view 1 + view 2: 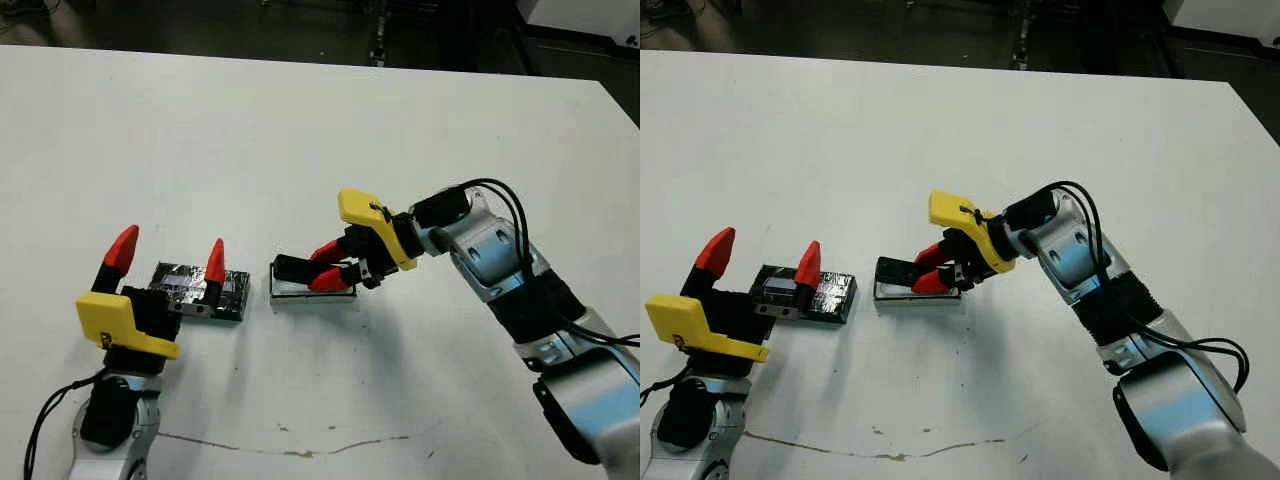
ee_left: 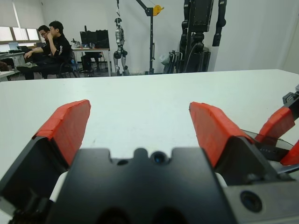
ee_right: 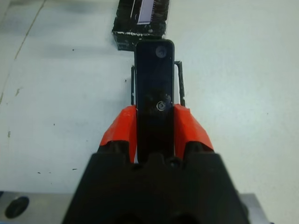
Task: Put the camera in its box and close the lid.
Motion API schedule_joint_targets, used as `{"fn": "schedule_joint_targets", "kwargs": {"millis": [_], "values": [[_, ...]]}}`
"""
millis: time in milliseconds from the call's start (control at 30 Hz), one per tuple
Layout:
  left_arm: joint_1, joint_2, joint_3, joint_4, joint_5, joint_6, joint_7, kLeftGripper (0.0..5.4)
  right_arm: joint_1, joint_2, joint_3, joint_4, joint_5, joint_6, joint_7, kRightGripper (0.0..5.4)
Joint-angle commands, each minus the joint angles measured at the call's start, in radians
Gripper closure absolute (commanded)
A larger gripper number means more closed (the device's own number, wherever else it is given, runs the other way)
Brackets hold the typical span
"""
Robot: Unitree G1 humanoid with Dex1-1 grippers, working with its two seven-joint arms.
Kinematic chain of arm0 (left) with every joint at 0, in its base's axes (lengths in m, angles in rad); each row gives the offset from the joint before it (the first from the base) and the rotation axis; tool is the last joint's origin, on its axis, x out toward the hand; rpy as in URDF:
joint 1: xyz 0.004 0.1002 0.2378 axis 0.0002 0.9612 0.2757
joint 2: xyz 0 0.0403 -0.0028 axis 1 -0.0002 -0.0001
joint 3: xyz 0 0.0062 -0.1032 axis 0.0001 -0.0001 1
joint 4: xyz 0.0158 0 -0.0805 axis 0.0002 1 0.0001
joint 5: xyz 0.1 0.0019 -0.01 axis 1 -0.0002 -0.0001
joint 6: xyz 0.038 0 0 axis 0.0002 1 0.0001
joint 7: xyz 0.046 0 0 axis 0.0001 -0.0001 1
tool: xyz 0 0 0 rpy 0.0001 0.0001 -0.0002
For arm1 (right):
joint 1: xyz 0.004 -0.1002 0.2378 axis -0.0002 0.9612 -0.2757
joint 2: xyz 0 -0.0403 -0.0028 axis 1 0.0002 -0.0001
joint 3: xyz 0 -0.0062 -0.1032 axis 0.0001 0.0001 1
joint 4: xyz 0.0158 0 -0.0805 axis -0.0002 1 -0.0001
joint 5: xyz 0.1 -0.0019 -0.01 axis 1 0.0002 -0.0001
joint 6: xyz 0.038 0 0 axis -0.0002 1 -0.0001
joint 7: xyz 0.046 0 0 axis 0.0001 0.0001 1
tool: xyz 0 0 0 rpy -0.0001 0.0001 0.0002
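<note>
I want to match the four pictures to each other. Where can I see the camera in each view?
Left eye view: the camera is at the centre, held by the right gripper over the box.
Right eye view: left of centre, same grip.
Left wrist view: I cannot make it out.
Right wrist view: centre, between the red fingers.
Shared landmark: the lid, lying beyond the camera's free end.

One white counter carries three things: one slim black glossy bar of a camera, one small white-walled oblong box and one flat black crinkled lid. Two red-fingered robot hands show, the left hand and the right hand. Two seated people show beyond the counter.
</note>
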Motion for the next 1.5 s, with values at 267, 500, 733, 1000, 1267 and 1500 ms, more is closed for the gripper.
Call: {"fn": "schedule_joint_targets", "kwargs": {"millis": [267, 500, 733, 1000, 1267, 1500], "values": [[0.013, 0.003, 0.004, 0.010, 0.002, -0.004, -0.004, 0.00, 0.010, -0.028, 0.010, 0.024, -0.027, -0.013, 0.002, 3.74], [0.013, 0.004, 0.004, 0.012, -0.001, -0.003, -0.006, 0.00, 0.012, -0.035, 0.001, 0.033, -0.032, -0.011, 0.003, 3.74], [0.011, 0.007, 0.005, 0.010, -0.001, 0.002, -0.007, 0.00, 0.008, -0.040, -0.001, 0.060, -0.030, -0.049, 0.022, 3.74], [0.013, 0.003, 0.003, 0.010, 0.003, -0.001, 0.000, 0.00, -0.002, -0.063, 0.054, -0.002, -0.074, 0.013, 0.033, 3.74], [0.015, 0.002, 0.003, 0.009, -0.002, 0.002, -0.003, 0.00, -0.017, -0.058, 0.057, 0.012, -0.046, 0.094, 0.056, 2.68], [0.015, 0.005, 0.003, 0.008, -0.001, 0.004, -0.005, 0.00, -0.008, -0.062, 0.057, 0.035, -0.056, 0.015, 0.061, 1.62]]}}
